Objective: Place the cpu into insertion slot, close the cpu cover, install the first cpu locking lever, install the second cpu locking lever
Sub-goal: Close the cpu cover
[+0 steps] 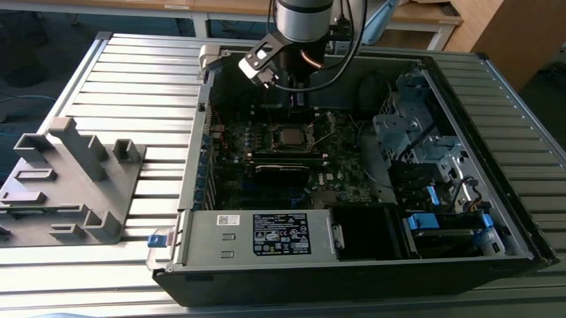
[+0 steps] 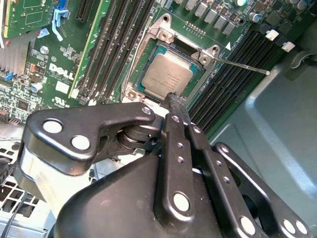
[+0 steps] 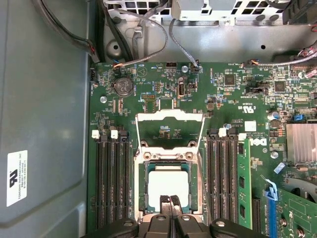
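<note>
The cpu (image 3: 167, 183) lies flat in the insertion slot (image 3: 141, 186), its silvery top showing; it appears also in the second wrist view (image 2: 170, 74) and the exterior view (image 1: 287, 137). The cpu cover (image 3: 171, 116) is swung open, its cut-out frame lying back beyond the socket. A thin locking lever (image 2: 242, 65) sticks out free to one side of the socket. My gripper (image 3: 170, 200) is shut with nothing between its fingers, its tips at the chip's near edge (image 2: 176, 99). In the exterior view the gripper (image 1: 298, 99) hangs just behind the socket inside the case.
Black memory slots (image 3: 110, 183) flank the socket, one holding a green stick (image 3: 243, 183). Case walls, a power supply (image 1: 265, 235) and drive cages (image 1: 415, 132) ring the board. A finned heatsink (image 3: 301, 144) stands nearby. A grey fixture (image 1: 66, 179) sits at the exterior view's left.
</note>
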Available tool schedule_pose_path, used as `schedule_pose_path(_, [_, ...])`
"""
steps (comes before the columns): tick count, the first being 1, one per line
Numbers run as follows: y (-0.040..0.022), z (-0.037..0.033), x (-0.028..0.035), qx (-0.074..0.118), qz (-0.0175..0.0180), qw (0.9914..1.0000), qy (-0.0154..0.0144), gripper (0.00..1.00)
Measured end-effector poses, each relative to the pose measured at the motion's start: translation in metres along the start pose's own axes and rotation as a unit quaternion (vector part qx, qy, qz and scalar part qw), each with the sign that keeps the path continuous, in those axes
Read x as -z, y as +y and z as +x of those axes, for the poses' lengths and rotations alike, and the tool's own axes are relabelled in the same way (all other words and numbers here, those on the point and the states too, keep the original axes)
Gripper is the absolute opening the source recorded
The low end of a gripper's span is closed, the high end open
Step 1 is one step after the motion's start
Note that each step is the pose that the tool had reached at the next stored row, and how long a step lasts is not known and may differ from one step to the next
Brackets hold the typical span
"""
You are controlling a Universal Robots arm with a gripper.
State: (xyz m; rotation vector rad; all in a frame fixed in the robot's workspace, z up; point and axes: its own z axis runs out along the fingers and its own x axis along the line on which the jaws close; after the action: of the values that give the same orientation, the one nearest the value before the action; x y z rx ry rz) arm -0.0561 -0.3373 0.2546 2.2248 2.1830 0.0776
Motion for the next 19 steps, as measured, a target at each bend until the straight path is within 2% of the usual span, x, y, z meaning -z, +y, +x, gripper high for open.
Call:
schedule_pose_path(10, [0.0002, 0.0001, 0.0043, 0.000, -0.0001, 1.00000, 0.0001, 0.11])
schedule_pose_path(19, [0.0006, 0.0003, 0.0124, 0.000, -0.0001, 1.00000, 0.0001, 0.11])
